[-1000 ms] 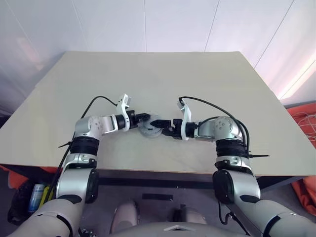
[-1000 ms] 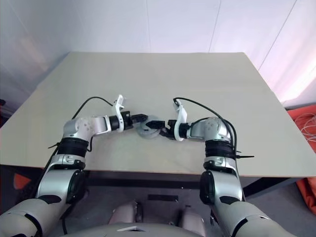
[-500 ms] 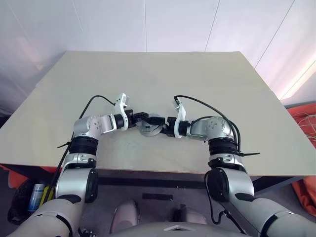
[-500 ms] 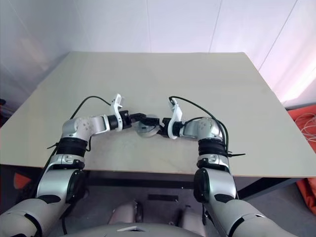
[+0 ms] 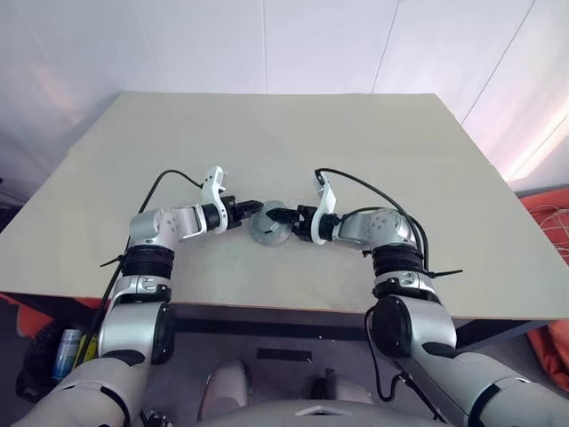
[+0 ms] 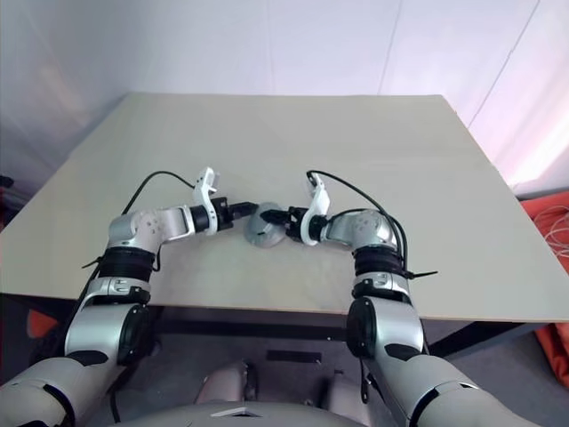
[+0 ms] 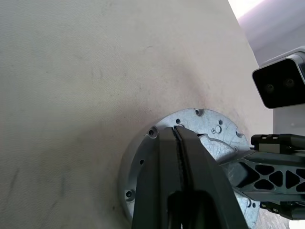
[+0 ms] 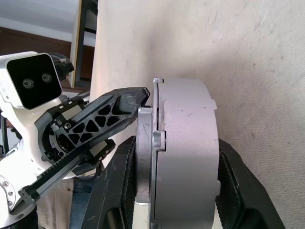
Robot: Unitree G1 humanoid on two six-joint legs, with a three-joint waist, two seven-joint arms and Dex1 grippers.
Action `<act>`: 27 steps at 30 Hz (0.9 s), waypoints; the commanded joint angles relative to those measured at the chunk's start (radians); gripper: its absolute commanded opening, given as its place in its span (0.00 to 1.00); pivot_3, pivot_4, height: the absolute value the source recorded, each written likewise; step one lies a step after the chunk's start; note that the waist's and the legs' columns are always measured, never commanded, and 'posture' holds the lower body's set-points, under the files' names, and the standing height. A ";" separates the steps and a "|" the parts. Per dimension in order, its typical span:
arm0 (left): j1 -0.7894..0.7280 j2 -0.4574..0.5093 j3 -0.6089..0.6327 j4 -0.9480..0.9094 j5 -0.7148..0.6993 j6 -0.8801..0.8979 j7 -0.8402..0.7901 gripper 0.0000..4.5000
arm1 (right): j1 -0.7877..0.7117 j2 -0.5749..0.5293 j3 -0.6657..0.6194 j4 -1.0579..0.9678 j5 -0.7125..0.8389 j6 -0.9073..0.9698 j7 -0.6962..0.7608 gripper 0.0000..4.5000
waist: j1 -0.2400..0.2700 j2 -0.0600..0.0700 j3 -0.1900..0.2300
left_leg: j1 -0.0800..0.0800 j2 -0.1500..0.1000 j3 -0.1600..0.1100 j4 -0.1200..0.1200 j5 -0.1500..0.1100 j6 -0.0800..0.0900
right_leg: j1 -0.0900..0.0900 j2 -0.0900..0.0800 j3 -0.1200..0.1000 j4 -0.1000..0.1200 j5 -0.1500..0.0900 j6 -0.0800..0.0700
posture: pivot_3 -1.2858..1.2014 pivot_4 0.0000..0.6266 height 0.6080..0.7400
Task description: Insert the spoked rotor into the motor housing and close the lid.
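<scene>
The right end effector [image 5: 277, 216] has moved in from the right, its fingers closing around the motor housing [image 8: 186, 157] with the lid [image 8: 144, 162] against it, mid-bench [image 5: 284, 142]. The left end effector [image 5: 252, 210], fingers shut together, presses the lid face. Closure looks nearly seated.

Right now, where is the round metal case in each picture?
Left eye view: round metal case at the centre, on the beige table.
Right eye view: same spot.
Left wrist view: flat face behind the left hand.
Right wrist view: edge-on, flanked by the right hand.
Shared landmark: the table.
</scene>
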 commanded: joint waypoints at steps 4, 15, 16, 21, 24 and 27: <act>0.013 -0.015 -0.022 0.021 0.019 0.014 0.008 0.00 | -0.045 0.001 -0.010 0.000 0.023 -0.030 -0.007 0.47 | 0.000 0.000 0.000 | 0.000 0.000 0.000 0.000 0.000 0.000 | 0.000 0.000 0.000 0.000 0.000 0.000 | 0.52 0.00 1.00; 0.001 -0.043 0.095 0.007 -0.028 -0.119 0.028 0.00 | -0.063 -0.007 -0.046 0.057 0.016 -0.054 -0.050 0.47 | 0.001 0.000 0.000 | 0.000 0.000 0.000 0.000 0.000 0.000 | 0.000 0.000 0.000 0.000 0.000 0.000 | 0.52 0.00 1.00; 0.000 -0.046 0.112 0.000 -0.038 -0.132 0.028 0.00 | -0.064 -0.009 -0.048 0.060 0.017 -0.056 -0.051 0.47 | 0.001 0.000 0.000 | -0.001 0.000 0.000 0.000 0.000 0.000 | 0.000 0.000 0.000 0.000 0.000 0.000 | 0.52 0.00 1.00; -0.001 -0.059 0.169 -0.017 -0.070 -0.167 0.038 0.00 | -0.068 -0.012 -0.063 0.072 0.031 -0.071 -0.070 0.46 | 0.001 0.000 0.000 | -0.005 0.000 0.000 0.000 0.000 0.000 | -0.004 0.000 0.000 0.001 0.000 0.000 | 0.52 0.00 1.00; -0.001 -0.064 0.200 -0.020 -0.086 -0.192 0.053 0.00 | -0.073 -0.013 -0.070 0.087 0.034 -0.081 -0.090 0.46 | 0.002 0.000 0.000 | -0.007 0.000 0.000 0.001 0.000 0.000 | -0.006 0.000 -0.001 0.001 0.000 0.000 | 0.52 0.00 1.00; -0.005 -0.068 0.233 -0.023 -0.107 -0.215 0.070 0.00 | -0.083 -0.015 -0.089 0.117 0.041 -0.095 -0.120 0.46 | 0.002 0.000 0.000 | -0.007 0.000 0.000 0.001 0.000 0.000 | -0.006 0.000 -0.001 0.001 0.000 0.000 | 0.52 0.00 1.00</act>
